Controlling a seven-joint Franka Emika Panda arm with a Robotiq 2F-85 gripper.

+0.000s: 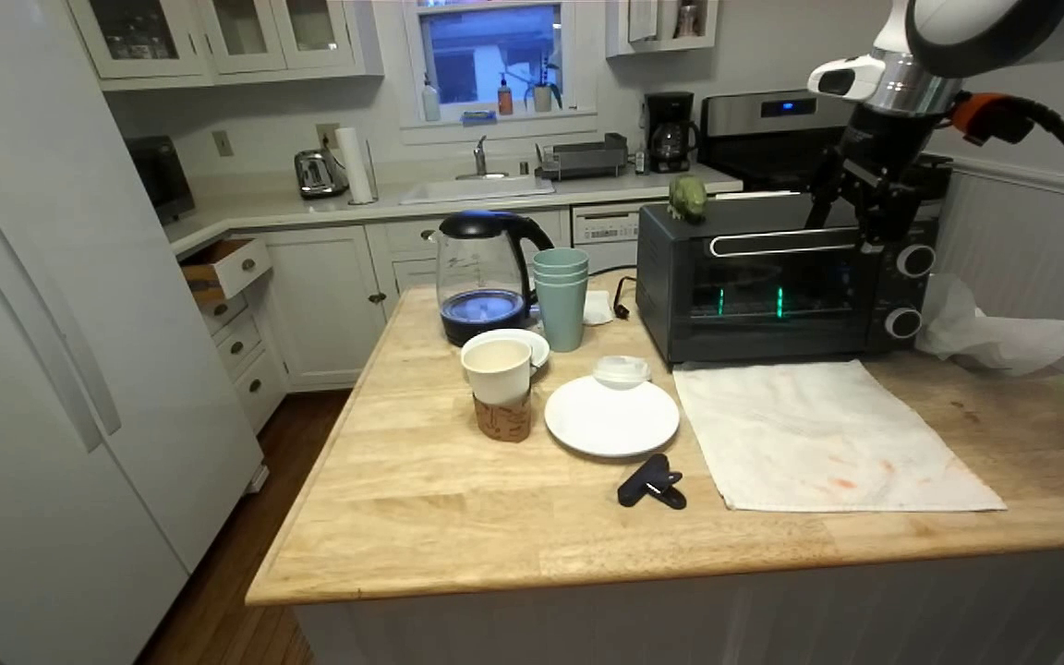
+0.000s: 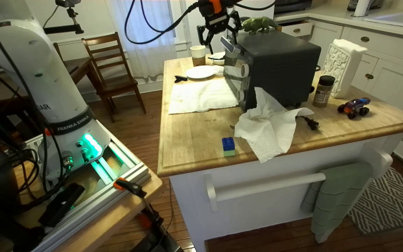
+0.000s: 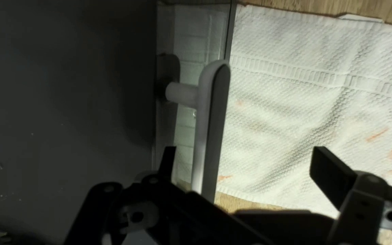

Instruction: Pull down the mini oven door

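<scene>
The black mini oven (image 1: 661,286) stands on the wooden island; its side faces an exterior view (image 2: 282,70) and its dark top fills the left of the wrist view (image 3: 63,85). Its glass door (image 1: 754,300) is shut, with green reflections. The silver bar handle (image 1: 781,245) runs along the door's top and shows in the wrist view (image 3: 209,129). My gripper (image 1: 841,233) points down at the handle's knob-side end, also in an exterior view (image 2: 223,45). In the wrist view my gripper (image 3: 242,153) is open and empty, its fingers either side of the handle, one near the door. Contact cannot be told.
A green toy dinosaur (image 1: 687,198) stands on the oven top. A white towel (image 1: 828,434) lies in front of the oven. A white plate (image 1: 612,420), a black clip (image 1: 652,482) and teal cups (image 1: 562,300) are beside it. Crumpled paper (image 2: 268,122) lies by the knob side.
</scene>
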